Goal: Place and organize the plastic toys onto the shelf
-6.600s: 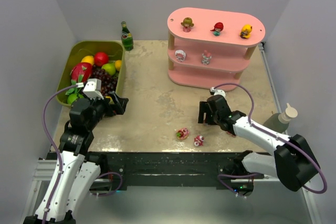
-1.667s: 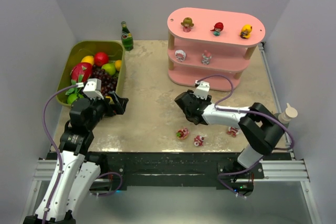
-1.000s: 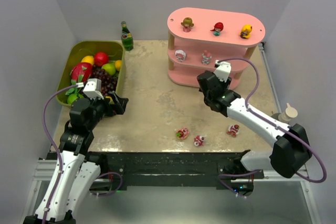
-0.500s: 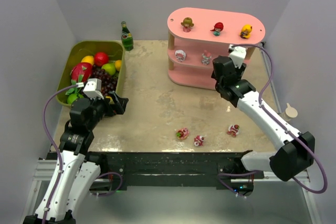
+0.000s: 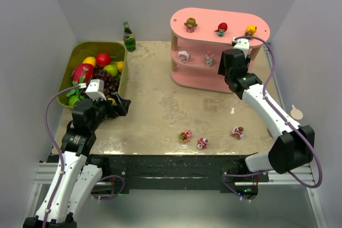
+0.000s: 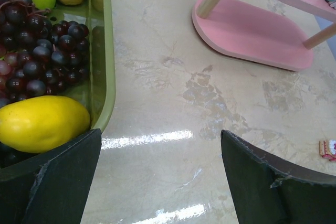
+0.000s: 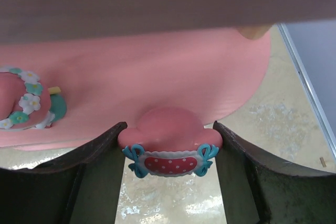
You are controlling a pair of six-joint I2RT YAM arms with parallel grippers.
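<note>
Our right hand [image 7: 169,153] grips a pink toy [image 7: 168,132] at the shelf [image 7: 157,72].
A shelf board lies just ahead of it, another toy [image 7: 26,103] to its left; our left hand [image 6: 157,182] gapes open over the tabletop [image 6: 168,103], the bin [image 6: 107,51] at its left.

Bright, even overhead light; soft shadows beneath the shelf [image 5: 208,21]. White glare streaks cross the glossy counter [image 6: 157,103] toward its near edge (left wrist view). Right wrist view: the shelf's nearest edge is an out-of-focus band.
</note>
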